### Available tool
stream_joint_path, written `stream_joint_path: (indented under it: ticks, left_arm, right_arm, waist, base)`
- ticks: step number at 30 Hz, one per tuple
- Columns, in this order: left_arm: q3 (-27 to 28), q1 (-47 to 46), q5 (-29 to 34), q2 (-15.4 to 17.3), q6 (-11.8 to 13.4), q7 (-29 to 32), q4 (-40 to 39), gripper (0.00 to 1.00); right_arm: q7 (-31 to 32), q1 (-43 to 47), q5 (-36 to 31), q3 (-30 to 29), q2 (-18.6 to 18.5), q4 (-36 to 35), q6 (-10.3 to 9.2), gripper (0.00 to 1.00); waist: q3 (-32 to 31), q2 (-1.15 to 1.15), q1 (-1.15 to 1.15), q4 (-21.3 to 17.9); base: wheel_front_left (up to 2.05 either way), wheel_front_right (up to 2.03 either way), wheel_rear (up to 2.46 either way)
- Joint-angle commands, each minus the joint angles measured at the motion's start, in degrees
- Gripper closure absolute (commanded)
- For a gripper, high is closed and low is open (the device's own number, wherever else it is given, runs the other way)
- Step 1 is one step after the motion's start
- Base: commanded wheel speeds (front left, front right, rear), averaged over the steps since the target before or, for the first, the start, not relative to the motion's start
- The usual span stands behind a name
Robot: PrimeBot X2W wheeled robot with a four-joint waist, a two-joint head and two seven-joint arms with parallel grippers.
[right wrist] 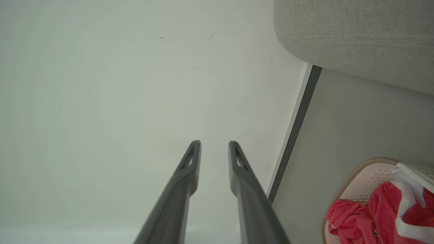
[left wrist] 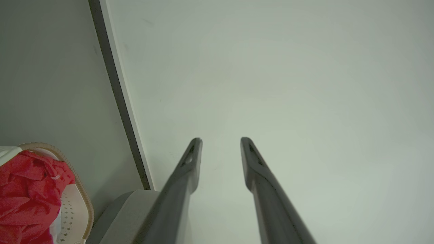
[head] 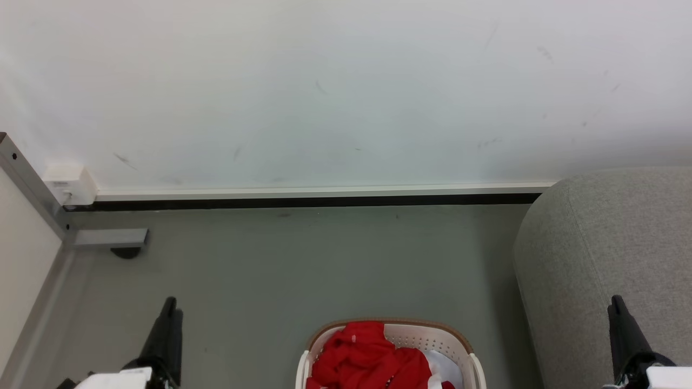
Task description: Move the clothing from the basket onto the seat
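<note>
A crumpled red jersey with a white panel fills the cream basket, which stands on the floor at the bottom centre of the head view. The grey sofa's rounded arm rises just right of the basket. My left gripper sits low at the left, well apart from the basket. My right gripper is low at the right, in front of the sofa arm. In the left wrist view the left gripper is open and holds nothing; the jersey lies at its lower left. The right gripper is open too.
A pale wall with a white and black skirting strip closes the far side. A grey metal frame post with a white box stands at the left. Grey floor spreads between wall and basket.
</note>
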Motion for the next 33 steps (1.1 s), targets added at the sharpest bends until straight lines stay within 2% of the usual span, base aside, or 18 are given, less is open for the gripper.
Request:
stream_joint_path:
  ticks: [1,8,17,25,33]
  left_arm:
    - [0.00,-0.04,0.00,0.01,-0.01,-0.06,-0.11,0.00]
    - [-0.52,0.29,0.72,-0.03,0.01,-1.96,-1.06,0.00]
    - [-1.38,0.46,5.78,0.05,-0.03,-4.41,-3.20,0.00]
    - [-2.04,0.54,15.68,0.11,-0.07,-6.42,-5.02,0.00]
    - [-2.46,1.17,28.36,0.17,-0.11,-8.23,-6.75,0.00]
  right_arm:
    - [-0.04,-0.03,0.00,0.04,-0.02,-0.07,0.00,0.00]
    - [-1.64,0.19,0.24,1.96,0.06,-1.27,-0.01,0.00]
    - [-4.28,-0.33,-2.32,4.57,-0.38,-3.34,-0.01,0.00]
    - [-6.39,-0.56,-10.10,5.97,-0.64,-4.24,-0.02,0.00]
    - [-8.22,-0.75,-21.30,7.66,-0.97,-5.67,-0.03,0.00]
  waist:
    - [0.00,0.00,0.00,0.00]
    - [0.03,0.00,0.00,-0.01]
    - [0.03,0.00,0.00,-0.10]
    - [0.06,0.00,0.00,-0.24]
    - [0.01,0.00,0.00,-0.48]
  base:
    - [0.00,0.00,0.00]
    - [0.00,0.00,0.00]
    - [0.00,0.00,0.00]
    - [0.00,0.00,0.00]
    - [0.00,0.00,0.00]
